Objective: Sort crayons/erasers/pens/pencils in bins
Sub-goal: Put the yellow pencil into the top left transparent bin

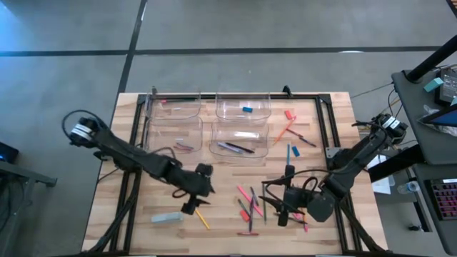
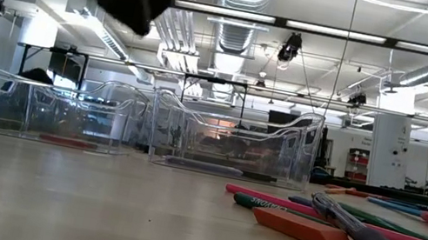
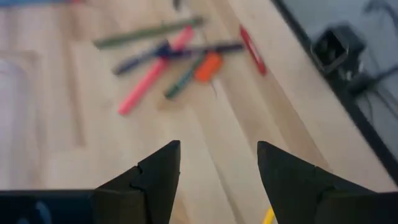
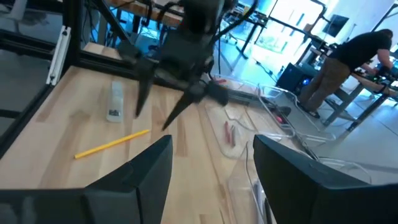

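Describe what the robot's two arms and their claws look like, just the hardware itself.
Both arms are dark, nearly black, jointed links with loose black cables looping along them. The left claw ends in two matte black wedge-shaped fingers tapering to blunt tips. The right claw has the same pair of dark, broad fingers. Dark motor housings sit at each arm's base. No markings are legible.

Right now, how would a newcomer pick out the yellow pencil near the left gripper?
Start at the wooden table's near edge on the left arm's side. The left gripper hangs open there; the yellow pencil lies bare just beside it, the only yellow stick, with a pale grey block farther left.
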Robot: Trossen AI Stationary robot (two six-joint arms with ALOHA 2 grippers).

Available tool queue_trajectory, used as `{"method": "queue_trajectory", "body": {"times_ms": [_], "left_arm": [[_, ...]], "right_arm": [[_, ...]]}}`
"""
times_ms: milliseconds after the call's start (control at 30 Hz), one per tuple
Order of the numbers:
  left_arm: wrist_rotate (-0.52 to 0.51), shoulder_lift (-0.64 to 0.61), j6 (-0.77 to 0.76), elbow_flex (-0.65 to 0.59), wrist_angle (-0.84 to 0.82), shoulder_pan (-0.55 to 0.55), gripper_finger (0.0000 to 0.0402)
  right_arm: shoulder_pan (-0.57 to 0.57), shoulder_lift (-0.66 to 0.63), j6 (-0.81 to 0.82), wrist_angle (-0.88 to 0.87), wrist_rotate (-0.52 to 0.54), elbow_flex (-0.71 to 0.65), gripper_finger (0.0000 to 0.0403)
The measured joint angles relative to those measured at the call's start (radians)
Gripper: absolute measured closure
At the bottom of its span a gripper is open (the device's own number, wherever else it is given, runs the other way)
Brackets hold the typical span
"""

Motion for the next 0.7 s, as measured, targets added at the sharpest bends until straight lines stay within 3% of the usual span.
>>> {"method": "queue_trajectory", "body": {"times_ms": [333,700], "left_arm": [[0.006,0.204,0.000,0.004,-0.098,-0.095,0.0204],[-0.015,0.260,0.000,0.026,-0.008,-0.194,0.0204]], "right_arm": [[-0.012,0.000,0.001,0.000,0.000,-0.006,0.0189],[-0.022,0.001,0.009,0.000,-0.002,-0.009,0.0189]]}}
